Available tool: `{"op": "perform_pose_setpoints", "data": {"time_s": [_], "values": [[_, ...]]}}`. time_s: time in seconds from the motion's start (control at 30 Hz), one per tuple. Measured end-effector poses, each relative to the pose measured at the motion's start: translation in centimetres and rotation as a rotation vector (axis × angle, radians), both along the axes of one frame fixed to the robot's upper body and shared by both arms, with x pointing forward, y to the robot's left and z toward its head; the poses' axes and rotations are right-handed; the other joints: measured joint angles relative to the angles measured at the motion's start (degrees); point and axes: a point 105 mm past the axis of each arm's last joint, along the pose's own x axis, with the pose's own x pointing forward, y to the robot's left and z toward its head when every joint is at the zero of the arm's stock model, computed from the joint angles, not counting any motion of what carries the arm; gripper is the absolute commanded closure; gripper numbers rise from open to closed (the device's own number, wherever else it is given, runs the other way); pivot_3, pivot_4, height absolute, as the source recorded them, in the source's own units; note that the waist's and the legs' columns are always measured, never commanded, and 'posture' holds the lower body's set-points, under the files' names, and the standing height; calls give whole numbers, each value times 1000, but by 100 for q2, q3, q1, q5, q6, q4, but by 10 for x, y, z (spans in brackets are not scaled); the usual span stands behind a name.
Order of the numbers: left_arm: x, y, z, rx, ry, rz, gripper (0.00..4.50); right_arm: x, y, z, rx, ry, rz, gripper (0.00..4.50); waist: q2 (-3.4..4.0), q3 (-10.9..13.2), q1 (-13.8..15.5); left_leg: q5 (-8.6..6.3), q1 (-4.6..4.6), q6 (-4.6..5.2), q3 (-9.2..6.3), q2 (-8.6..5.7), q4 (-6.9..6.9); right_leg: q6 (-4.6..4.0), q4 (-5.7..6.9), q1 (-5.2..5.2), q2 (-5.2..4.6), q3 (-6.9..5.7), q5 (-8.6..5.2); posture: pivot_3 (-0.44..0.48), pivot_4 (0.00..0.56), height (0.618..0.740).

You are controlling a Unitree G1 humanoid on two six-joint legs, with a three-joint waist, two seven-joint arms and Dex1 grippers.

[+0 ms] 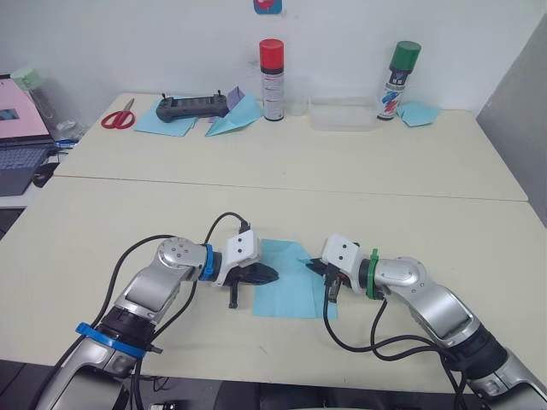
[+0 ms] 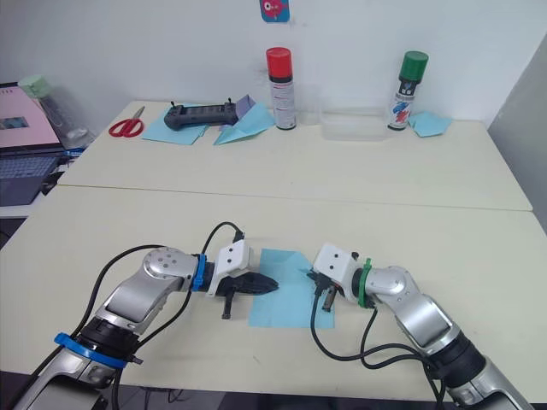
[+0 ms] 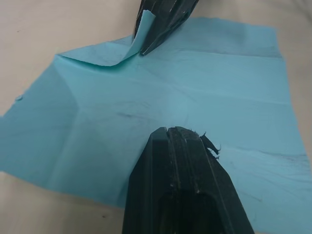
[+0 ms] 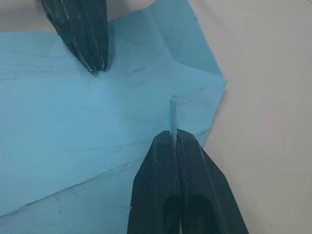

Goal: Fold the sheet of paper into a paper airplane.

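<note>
Landmark: the thin light-blue creased sheet of paper (image 1: 288,286), lying on the near part of the cream table (image 1: 385,231) between the two arms.

Far left of the sheet, off the table edge: an open laptop (image 1: 21,137). Far-left back of the sheet: red-handled scissors (image 1: 118,116), then a flat light-blue sheet (image 1: 167,122) carrying a dark handheld controller (image 1: 193,106), then a larger light-blue paper dart (image 1: 233,121) with a purple scrap at its back.

Left gripper (image 3: 171,131): fingers pressed together, nothing between them, tips resting on the sheet's left half, pinning it flat.

Behind the sheet, well apart: a red-capped spray can (image 1: 272,79), upright.

Right gripper (image 4: 174,132): fingers clamped on the sheet's right edge, a thin sliver of paper standing up between the tips; the corner there is lifted and curled.

Back right of the sheet: a clear plastic tray (image 1: 342,114), a green-capped spray can (image 1: 397,81), a small crumpled teal scrap (image 1: 419,113).

Black cables (image 1: 350,342) loop over the table to the left and right of the sheet.
</note>
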Motion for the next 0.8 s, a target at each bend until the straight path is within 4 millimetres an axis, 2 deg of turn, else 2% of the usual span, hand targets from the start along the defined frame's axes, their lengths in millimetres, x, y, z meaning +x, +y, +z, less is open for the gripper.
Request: {"op": "perform_pose_setpoints", "data": {"time_s": [0.23, 0.5, 0.67, 0.8], "values": [[6, 0, 4, 3, 3, 2, 4500, -2, -1, -1, -1, 3, -5, 4471, 0, 0, 14, 0, 9, 0, 0, -1, -2, 0, -4, 10, -1, 0, -1, 0, 150, 740], [28, -32, 35, -130, -72, 43, 4500, -2, -3, -2, -18, 2, -10, 4471, -4, 1, 44, 0, 7, 0, -1, -1, -2, 0, -6, 9, 0, -1, -1, 0, 150, 740], [34, -42, 30, -144, -90, 65, 4500, -1, -3, -2, -20, 1, -10, 4471, -4, 1, 47, 0, 7, 0, -1, -2, -2, 0, -5, 10, 0, -1, -1, 0, 150, 740], [36, -56, 14, -116, -86, 42, 4500, -1, -4, -2, -22, 0, -11, 4471, -5, 1, 56, 0, 8, 0, -1, -4, -1, 1, -6, 11, 0, 1, -1, 0, 150, 740]]}}
